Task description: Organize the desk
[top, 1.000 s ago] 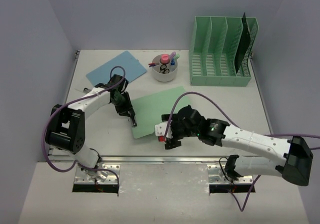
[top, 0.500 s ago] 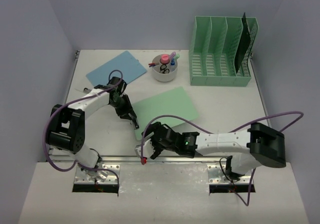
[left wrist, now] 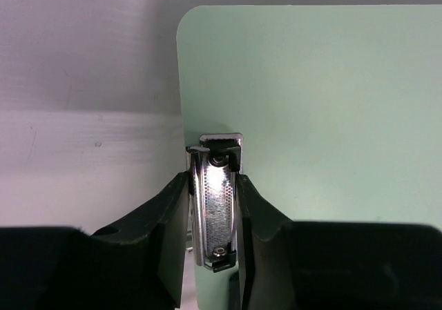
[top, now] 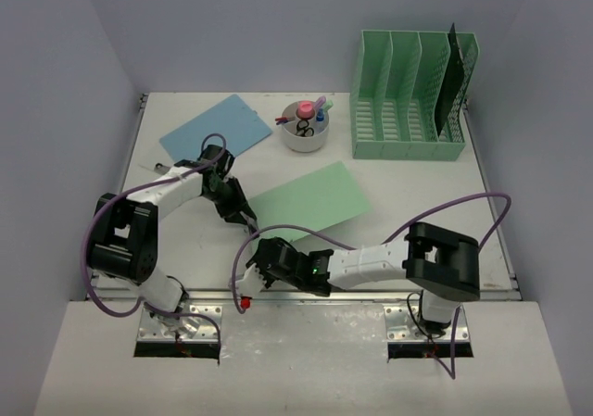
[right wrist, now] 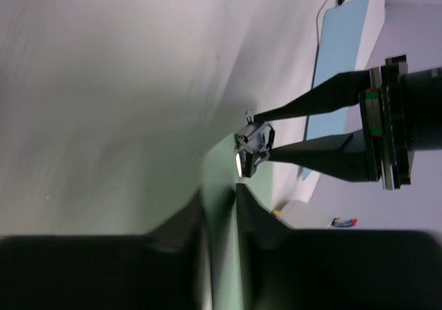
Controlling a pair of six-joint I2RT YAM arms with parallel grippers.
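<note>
On the off-white desk (top: 417, 221) lies a green clipboard (top: 310, 203), raised at its left end. My left gripper (top: 243, 214) is shut on the board's metal clip (left wrist: 215, 199), with the green sheet (left wrist: 311, 110) stretching away from it. My right gripper (top: 261, 257) reaches in low from the right at the board's near-left corner. In the right wrist view its jaws (right wrist: 219, 192) stand narrow, with the green clipboard's edge (right wrist: 222, 248) between them, and the clip (right wrist: 252, 144) shows just beyond in the left fingers.
A blue clipboard (top: 215, 127) lies at the back left. A white bowl (top: 304, 136) of small items sits behind the green board. A mint-green file rack (top: 408, 110) with a black board (top: 451, 78) in its right slot stands at the back right. A metal rail (top: 352, 296) runs along the near edge.
My right arm has swung left along the desk's front to the green clipboard's near-left corner, and its jaws have gone from wide to narrow round the edge. The left gripper kept its hold.
</note>
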